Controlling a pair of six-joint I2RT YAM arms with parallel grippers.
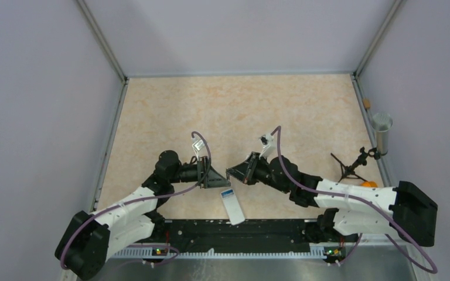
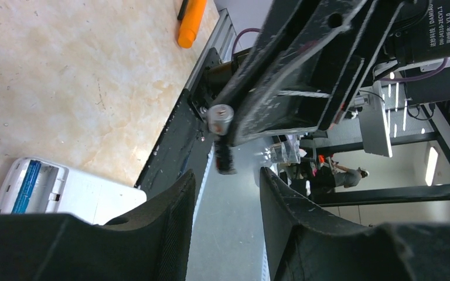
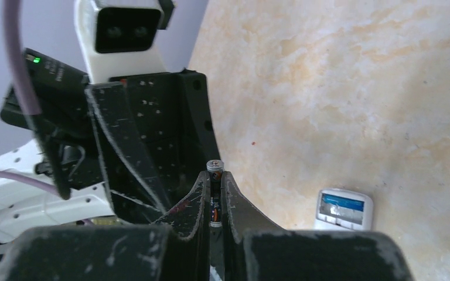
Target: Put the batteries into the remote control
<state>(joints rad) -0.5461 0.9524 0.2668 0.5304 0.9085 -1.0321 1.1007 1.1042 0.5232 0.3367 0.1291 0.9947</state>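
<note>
A slim dark battery point(image 3: 215, 170) with a silver cap is clamped in the closed right gripper point(image 3: 214, 181). It is faced by the left gripper point(image 2: 225, 175), whose scuffed black jaws are parted, with the battery just ahead. Near the left gripper, the white plastic remote control point(image 1: 234, 208) is laid back-up on the mottled beige surface point(image 1: 240, 111), with a blue battery point(image 2: 26, 186) seated inside.

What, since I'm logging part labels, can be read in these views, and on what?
"DAMIAO": motor label, left wrist view
"DM-J4310-2EC V1.1": same label
"V3.0": same label
"DC 24V": same label
Chinese characters on that label: too small to read
Print on the black battery: too small to read
Remote control: no legible text
</note>
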